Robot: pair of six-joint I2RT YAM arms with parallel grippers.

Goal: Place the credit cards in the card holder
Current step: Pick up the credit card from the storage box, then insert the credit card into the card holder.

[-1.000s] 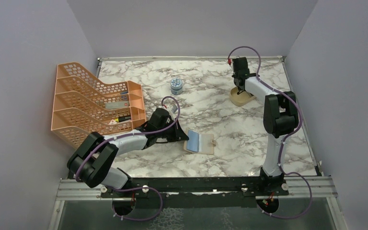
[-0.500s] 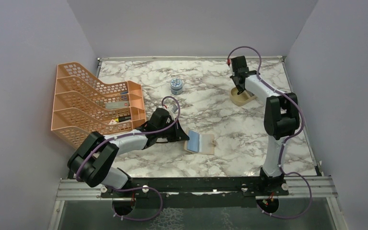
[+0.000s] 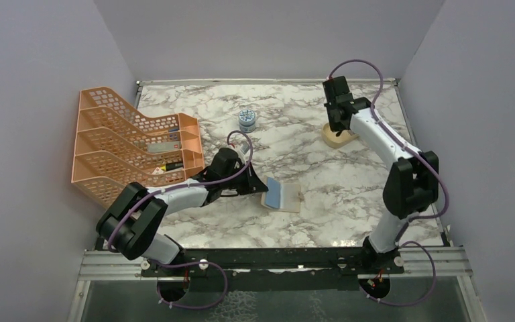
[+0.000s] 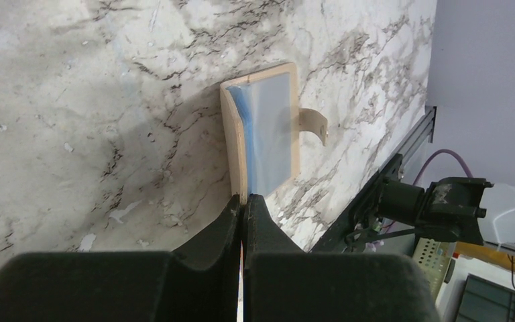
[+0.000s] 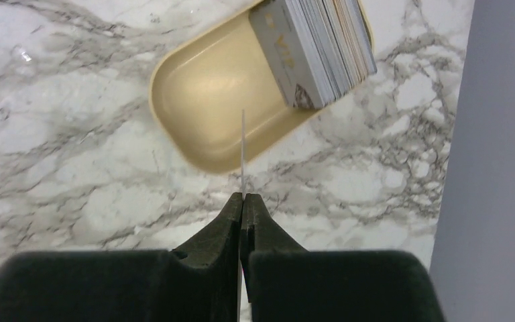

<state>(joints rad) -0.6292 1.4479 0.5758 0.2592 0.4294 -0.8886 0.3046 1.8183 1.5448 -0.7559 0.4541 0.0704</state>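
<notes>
The card holder (image 3: 281,195) lies open on the marble table, tan outside and pale blue inside, its snap tab (image 4: 314,125) pointing right. My left gripper (image 3: 257,186) is shut on the edge of its near tan flap (image 4: 236,144), which stands raised off the table. My right gripper (image 5: 243,196) hovers above the beige dish (image 5: 204,111) and is shut on one of the credit cards (image 5: 243,151), seen edge-on as a thin pale line. The other credit cards (image 5: 322,43) stand stacked at the dish's far end. From above, the right gripper (image 3: 336,126) sits over the dish (image 3: 340,139).
An orange mesh rack (image 3: 131,147) fills the left side, close behind my left arm. A small blue and white tin (image 3: 247,120) stands at the middle back. Purple walls close in on three sides, with the right one near the dish.
My right gripper closed on a single card and rose from the dish, with its elbow swinging right. The left gripper kept its hold, and the holder stayed nearly in place.
</notes>
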